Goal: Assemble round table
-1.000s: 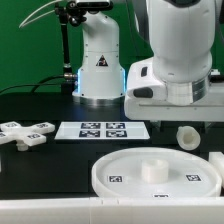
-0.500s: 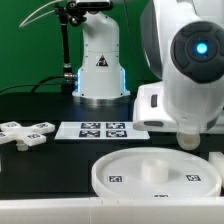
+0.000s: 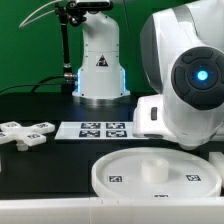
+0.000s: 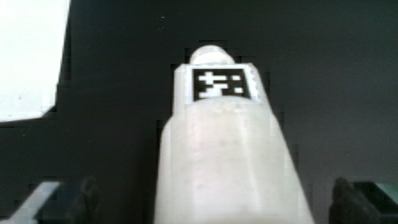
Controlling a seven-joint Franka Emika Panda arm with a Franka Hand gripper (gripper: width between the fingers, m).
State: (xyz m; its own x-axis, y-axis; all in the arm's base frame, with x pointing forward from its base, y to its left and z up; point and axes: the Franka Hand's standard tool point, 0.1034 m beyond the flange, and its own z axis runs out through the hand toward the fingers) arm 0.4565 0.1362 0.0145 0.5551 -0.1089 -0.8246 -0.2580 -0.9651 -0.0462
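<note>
End effector [image 4: 210, 208] spread wide, a finger either side of the leg [image 4: 217, 150] on the dark desk [image 4: 116, 90], so I want it centred and squared before I squeeze, else I reckon it slips out.

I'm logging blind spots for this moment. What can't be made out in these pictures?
Leg: hidden behind the arm in the exterior view.
Claw: same; wrist view's edge cuts all but its fingertips.
Round disc: the white rail in front hides its near side in the exterior view.
Cross-shaped foot: clipped by the exterior view's left edge.
</note>
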